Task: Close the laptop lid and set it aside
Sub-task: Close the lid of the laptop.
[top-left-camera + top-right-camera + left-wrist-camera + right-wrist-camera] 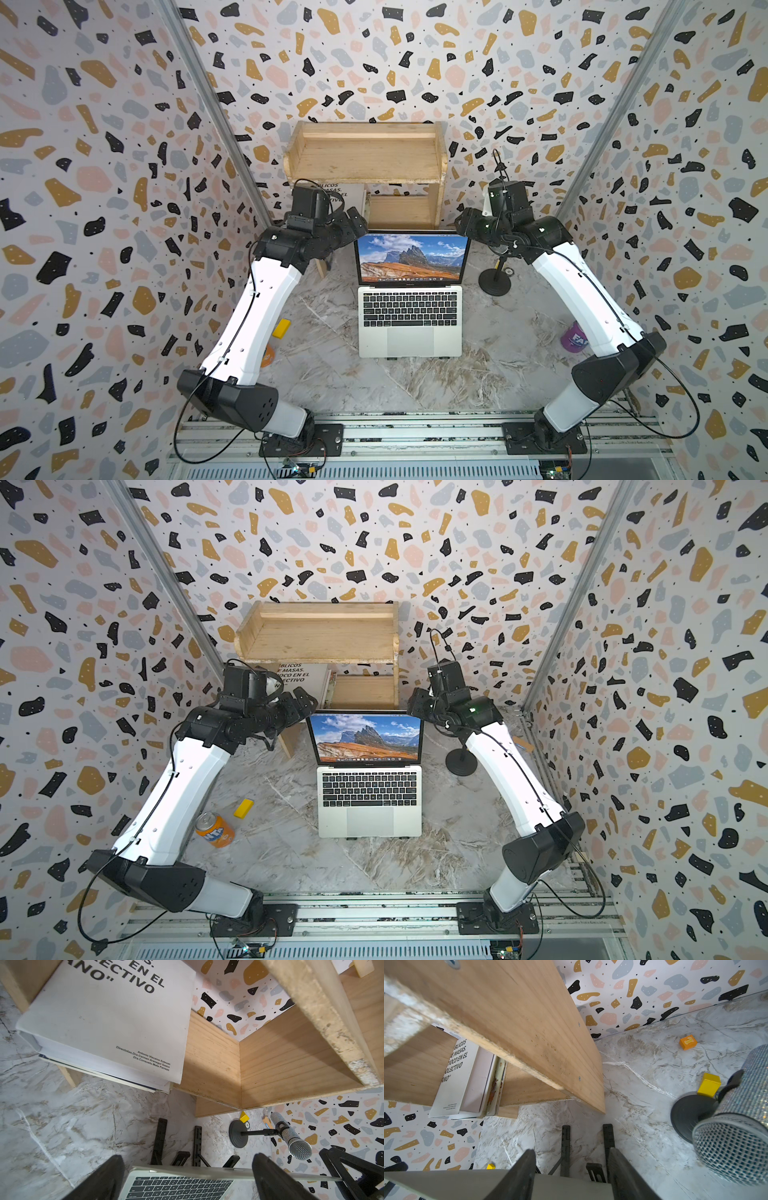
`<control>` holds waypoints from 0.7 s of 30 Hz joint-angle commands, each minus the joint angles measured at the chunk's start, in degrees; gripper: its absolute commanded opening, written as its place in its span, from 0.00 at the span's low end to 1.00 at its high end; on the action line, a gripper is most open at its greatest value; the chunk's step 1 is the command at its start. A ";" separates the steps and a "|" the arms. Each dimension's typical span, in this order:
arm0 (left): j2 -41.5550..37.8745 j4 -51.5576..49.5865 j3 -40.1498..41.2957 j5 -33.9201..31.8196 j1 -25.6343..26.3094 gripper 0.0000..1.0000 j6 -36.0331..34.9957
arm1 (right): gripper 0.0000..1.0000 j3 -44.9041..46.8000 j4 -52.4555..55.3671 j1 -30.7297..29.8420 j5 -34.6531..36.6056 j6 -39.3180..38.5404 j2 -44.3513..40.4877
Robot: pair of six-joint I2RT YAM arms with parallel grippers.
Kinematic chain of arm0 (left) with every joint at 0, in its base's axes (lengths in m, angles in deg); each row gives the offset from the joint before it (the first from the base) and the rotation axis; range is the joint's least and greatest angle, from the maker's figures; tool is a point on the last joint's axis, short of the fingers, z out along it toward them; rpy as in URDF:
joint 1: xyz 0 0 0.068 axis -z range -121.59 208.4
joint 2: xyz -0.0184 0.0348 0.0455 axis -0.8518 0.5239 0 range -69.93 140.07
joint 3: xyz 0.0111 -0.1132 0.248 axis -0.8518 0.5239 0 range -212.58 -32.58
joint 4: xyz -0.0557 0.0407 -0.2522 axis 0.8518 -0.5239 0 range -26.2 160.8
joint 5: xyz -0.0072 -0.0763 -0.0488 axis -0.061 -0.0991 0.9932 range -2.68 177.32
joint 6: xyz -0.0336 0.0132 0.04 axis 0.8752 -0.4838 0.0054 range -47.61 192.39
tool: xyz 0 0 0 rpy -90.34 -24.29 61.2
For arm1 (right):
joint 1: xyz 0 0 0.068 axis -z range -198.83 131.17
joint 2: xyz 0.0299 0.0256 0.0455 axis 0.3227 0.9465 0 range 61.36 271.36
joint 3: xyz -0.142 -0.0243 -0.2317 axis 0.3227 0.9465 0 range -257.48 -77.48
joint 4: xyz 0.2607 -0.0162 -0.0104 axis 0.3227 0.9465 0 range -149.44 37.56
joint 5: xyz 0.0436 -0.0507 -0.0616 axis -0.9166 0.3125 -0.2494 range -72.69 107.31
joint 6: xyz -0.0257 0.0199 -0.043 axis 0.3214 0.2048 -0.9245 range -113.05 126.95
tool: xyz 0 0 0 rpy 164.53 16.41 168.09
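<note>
The laptop (409,320) is seen open on a black stand (159,1140) mid-tabletop, with the laptop lid (411,257) raised. The left end effector (188,1156) and the right end effector (572,1150) are held spread at the lid's 2 upper corners, with nothing clamped. Were the lid pushed unevenly, the laptop could be slid off the stand. The microphone (733,1147) could be knocked by the right arm.

- Wooden shelf (365,153) at the back.
- White book (108,1022) under the shelf.
- Microphone (299,1147) on a round base (689,1113), yellow cube (709,1085) just beside it.
- Yellow block (243,808) near orange can (215,830).
- Purple can (575,337).
- Orange block (688,1042).
</note>
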 commanded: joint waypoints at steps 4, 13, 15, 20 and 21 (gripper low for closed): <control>-0.11 0.89 -1.30 -0.54 -0.24 0.98 -1.42 | 0.60 1.48 5.46 -1.13 0.04 -1.08 -1.44; 0.00 1.55 0.91 0.12 -0.20 0.97 -1.69 | 0.60 2.42 4.79 -1.74 0.30 -0.93 -2.04; 0.22 1.49 0.91 0.05 -0.15 0.97 -1.74 | 0.60 2.46 4.84 -1.93 0.30 -0.93 -2.13; 1.00 1.14 0.53 0.31 -0.20 0.97 -1.85 | 0.60 2.56 4.91 -2.02 0.30 -0.93 -2.04; 1.10 1.18 0.54 0.63 -0.20 0.97 -1.88 | 0.60 2.60 4.78 -2.03 0.30 -0.98 -2.08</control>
